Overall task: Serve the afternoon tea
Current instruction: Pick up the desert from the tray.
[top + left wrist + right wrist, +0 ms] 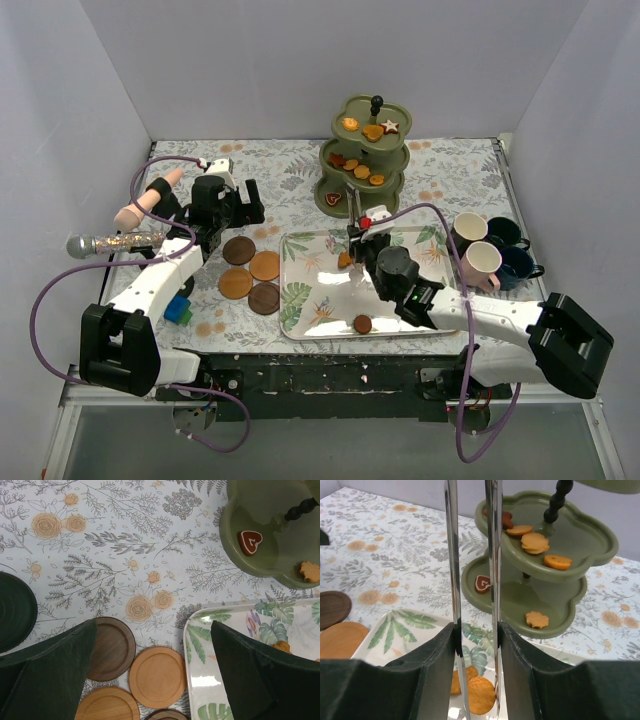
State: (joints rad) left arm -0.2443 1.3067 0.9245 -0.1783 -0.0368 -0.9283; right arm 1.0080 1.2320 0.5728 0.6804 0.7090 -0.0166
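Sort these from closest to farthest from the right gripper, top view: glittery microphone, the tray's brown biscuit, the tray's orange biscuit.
1. orange biscuit, on the tray beside the right gripper
2. brown biscuit, tray's near edge
3. glittery microphone, far left

Olive-green stand [240,510], orange biscuits [481,695], brown coasters [112,647], leaf-print tray [197,645], silver tongs [451,555]

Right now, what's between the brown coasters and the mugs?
The leafy tray, holding a few biscuits, with the right gripper and its tongs above it. The top view shows it best.
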